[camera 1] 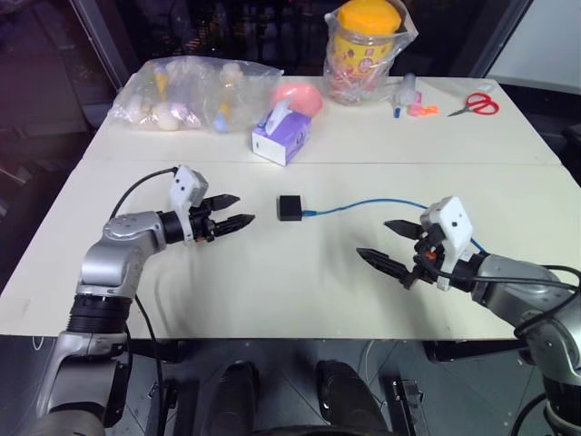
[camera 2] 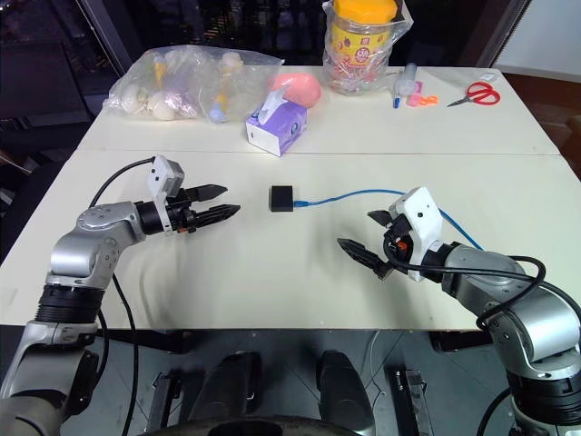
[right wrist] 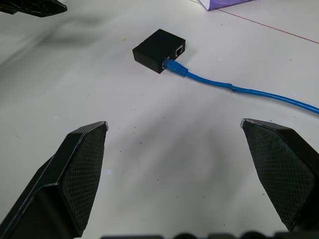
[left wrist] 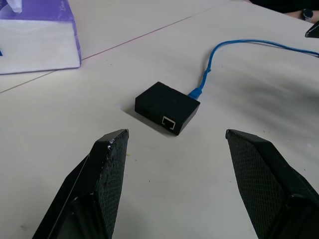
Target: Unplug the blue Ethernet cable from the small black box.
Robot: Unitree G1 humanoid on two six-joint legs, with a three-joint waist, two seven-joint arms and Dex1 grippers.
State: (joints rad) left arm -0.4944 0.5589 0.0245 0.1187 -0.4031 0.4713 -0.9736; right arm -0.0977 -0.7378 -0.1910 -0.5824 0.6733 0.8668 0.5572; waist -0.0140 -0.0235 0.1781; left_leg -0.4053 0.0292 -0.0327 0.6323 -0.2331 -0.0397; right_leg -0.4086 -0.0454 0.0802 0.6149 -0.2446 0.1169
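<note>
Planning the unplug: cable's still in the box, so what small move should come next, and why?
Probably bring the open left gripper forward onto the small black box to brace it: the blue Ethernet cable is still plugged in, and both grippers hang apart from it.

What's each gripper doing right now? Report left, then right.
Left gripper: open, holding nothing, short of the small black box.
Right gripper: open wide, holding nothing, clear of the blue Ethernet cable.
</note>
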